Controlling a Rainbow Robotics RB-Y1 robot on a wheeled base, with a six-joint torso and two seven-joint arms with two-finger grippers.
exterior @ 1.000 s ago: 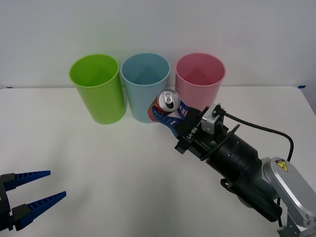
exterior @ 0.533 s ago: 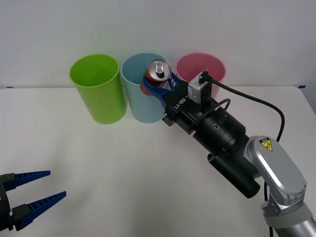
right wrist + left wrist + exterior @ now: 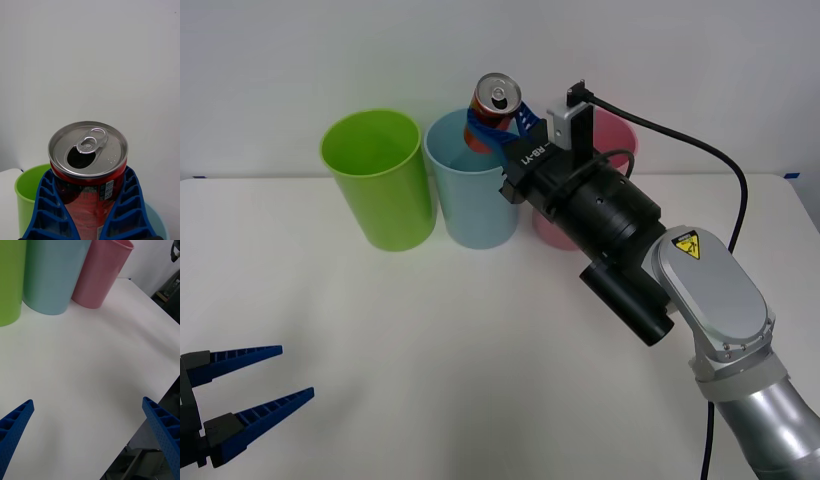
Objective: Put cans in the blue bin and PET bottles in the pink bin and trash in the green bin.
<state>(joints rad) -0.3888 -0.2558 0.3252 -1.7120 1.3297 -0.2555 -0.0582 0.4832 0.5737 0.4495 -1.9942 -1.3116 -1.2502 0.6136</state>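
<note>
My right gripper [image 3: 492, 122] is shut on the red can [image 3: 494, 108], holding it upright in the air just above the back rim of the blue bin [image 3: 470, 195]. Close up in the right wrist view, the can [image 3: 89, 176] shows its silver top with an opened pull tab, and the blue fingers [image 3: 48, 210] clasp its sides. The green bin [image 3: 378, 180] stands left of the blue one, and the pink bin [image 3: 620, 135] stands right of it, mostly behind my right arm. My left gripper [image 3: 240, 400] rests open near the table's front left corner.
The three bins stand in a row along the table's back edge against a white wall. In the left wrist view the green bin [image 3: 9, 281], blue bin [image 3: 52, 273] and pink bin [image 3: 99, 273] stand beyond bare white table [image 3: 86, 363].
My right gripper has lifted the can from in front of the blue bin, up and back, until it hangs over the bin's rim. The left arm has stayed still.
</note>
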